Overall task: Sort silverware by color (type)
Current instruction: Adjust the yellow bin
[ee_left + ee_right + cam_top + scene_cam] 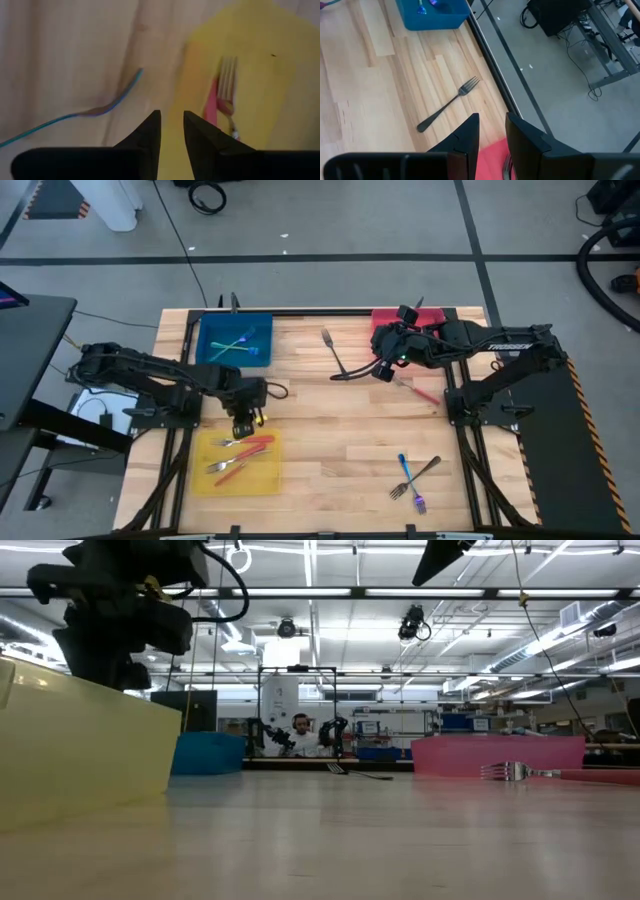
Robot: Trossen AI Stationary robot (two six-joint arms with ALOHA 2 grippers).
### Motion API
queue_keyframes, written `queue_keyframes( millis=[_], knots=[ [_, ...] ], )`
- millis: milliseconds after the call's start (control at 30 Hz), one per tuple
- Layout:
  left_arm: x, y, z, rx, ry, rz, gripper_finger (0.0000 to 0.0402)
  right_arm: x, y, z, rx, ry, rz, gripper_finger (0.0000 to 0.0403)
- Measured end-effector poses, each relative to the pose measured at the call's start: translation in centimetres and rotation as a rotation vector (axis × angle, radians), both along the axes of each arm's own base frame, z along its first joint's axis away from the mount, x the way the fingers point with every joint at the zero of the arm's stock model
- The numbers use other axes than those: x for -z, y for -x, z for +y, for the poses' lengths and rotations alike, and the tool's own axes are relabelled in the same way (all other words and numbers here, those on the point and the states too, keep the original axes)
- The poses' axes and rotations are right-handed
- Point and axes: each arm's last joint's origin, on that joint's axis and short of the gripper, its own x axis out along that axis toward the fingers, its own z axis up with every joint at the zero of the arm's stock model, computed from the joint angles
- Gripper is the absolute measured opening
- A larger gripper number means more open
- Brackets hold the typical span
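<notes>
My left gripper (245, 422) (171, 131) hangs over the far edge of the yellow tray (262, 478), fingers pointing down, a narrow gap between them and nothing in it. Red-handled forks (240, 448) (226, 87) lie in that tray. An iridescent utensil (102, 106) lies on the wood beside the tray. My right gripper (383, 370) (492, 125) is raised near the red tray (425, 315), open and holding nothing. A dark fork (331, 348) (447, 107) lies flat on the table beyond it. The blue tray (215, 330) holds iridescent pieces (238, 345).
A red-handled fork (420, 390) (515, 772) lies on the table near the right arm. An iridescent fork and a dark one (413, 478) lie near the front right. Bare wood spans the middle of the table. A person shows far off in the room (300, 730).
</notes>
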Motion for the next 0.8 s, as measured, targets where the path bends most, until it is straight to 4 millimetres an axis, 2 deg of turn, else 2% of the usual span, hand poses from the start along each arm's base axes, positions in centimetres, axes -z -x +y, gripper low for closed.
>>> queue_keyframes(
  millis=[433, 800],
  knots=[
    [1.1, -0.4, -3.4, -0.021, 0.048, 0.064, 0.0056, 1.3, 0.0, 0.0, 0.002, 0.009, 0.051, 0.0103],
    [1.3, 0.4, -5.6, -0.106, 0.075, 0.149, 0.005, 1.3, -0.1, 0.0, 0.004, 0.011, 0.038, 0.0103]
  ],
)
